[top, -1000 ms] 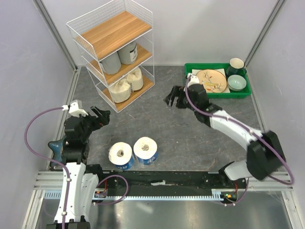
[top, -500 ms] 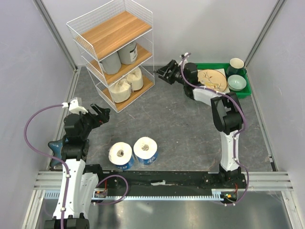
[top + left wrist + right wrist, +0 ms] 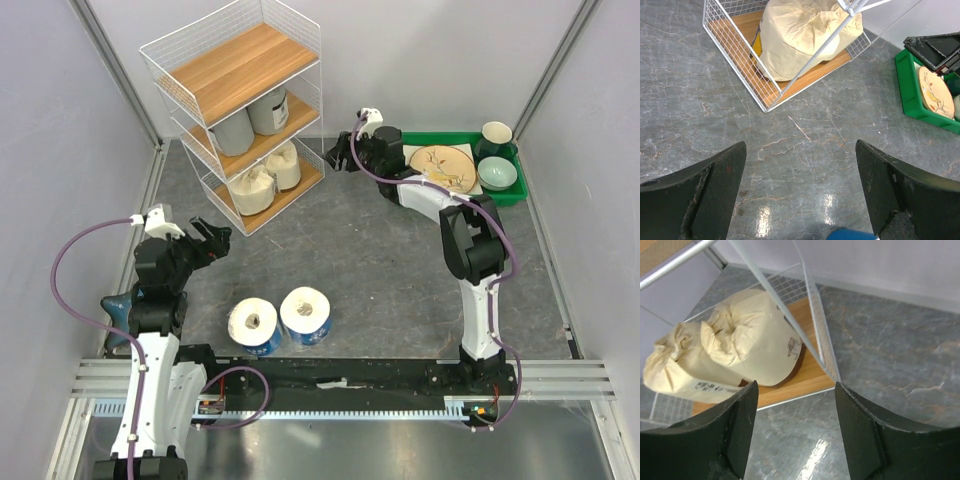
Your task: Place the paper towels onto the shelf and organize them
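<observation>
Right gripper [image 3: 338,156], fingers apart and empty, hangs just right of the shelf [image 3: 240,65]; left gripper [image 3: 212,243], likewise apart and empty, sits left of two blue-wrapped rolls [image 3: 253,326] on the table [image 3: 350,260].

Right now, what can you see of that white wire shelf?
The shelf is a white wire rack with three light wooden tiers, standing upright on the grey table, far left. Its top tier is bare; two grey-wrapped rolls stand on the middle tier, two cream rolls on the bottom.
</observation>
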You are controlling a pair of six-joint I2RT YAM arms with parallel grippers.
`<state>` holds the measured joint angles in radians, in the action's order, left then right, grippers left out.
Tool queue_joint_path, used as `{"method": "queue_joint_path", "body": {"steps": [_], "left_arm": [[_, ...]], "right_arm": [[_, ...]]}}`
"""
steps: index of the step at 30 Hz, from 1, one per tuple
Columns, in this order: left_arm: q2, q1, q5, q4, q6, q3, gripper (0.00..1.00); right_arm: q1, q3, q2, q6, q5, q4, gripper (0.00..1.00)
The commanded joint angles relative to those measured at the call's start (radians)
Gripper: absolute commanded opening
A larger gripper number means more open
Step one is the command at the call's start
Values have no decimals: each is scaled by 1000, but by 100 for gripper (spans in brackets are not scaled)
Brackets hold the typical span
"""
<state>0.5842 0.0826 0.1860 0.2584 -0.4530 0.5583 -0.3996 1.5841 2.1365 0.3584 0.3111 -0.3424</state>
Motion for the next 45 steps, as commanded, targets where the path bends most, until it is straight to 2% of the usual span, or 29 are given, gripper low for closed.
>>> {"method": "queue_joint_path", "body": {"steps": [1, 9, 18, 23, 29, 30, 33, 35, 36, 38, 45], "left_arm": [[11, -1, 13, -47, 4, 8, 97], [25, -3, 15, -53, 4, 11, 97], [35, -3, 9, -51, 20, 14, 97], [36, -3, 4, -50, 27, 11, 97], [35, -3, 6, -48, 19, 5, 97], [35, -1, 7, -48, 17, 5, 97], [34, -3, 12, -47, 16, 5, 97], [26, -1, 12, -45, 16, 5, 97], [25, -1, 9, -42, 16, 5, 97], [20, -3, 10, -38, 14, 0, 97], [-4, -3, 13, -16, 11, 2, 97]], "right_arm": [[-7, 4, 36, -111, -38, -148, 68], [-30, 145, 148, -127, -4, -155, 65], [-65, 266, 230, -176, -112, -132, 65], [-67, 350, 283, -171, -142, -103, 56], [-68, 369, 289, -193, -179, -76, 38], [-68, 367, 286, -199, -179, -69, 32], [-67, 358, 281, -214, -170, -53, 19], [-70, 332, 263, -217, -158, -55, 15], [-68, 318, 254, -219, -153, -58, 6], [-68, 260, 209, -220, -142, -72, 0], [-68, -65, 8, -223, -116, -180, 0]]}}
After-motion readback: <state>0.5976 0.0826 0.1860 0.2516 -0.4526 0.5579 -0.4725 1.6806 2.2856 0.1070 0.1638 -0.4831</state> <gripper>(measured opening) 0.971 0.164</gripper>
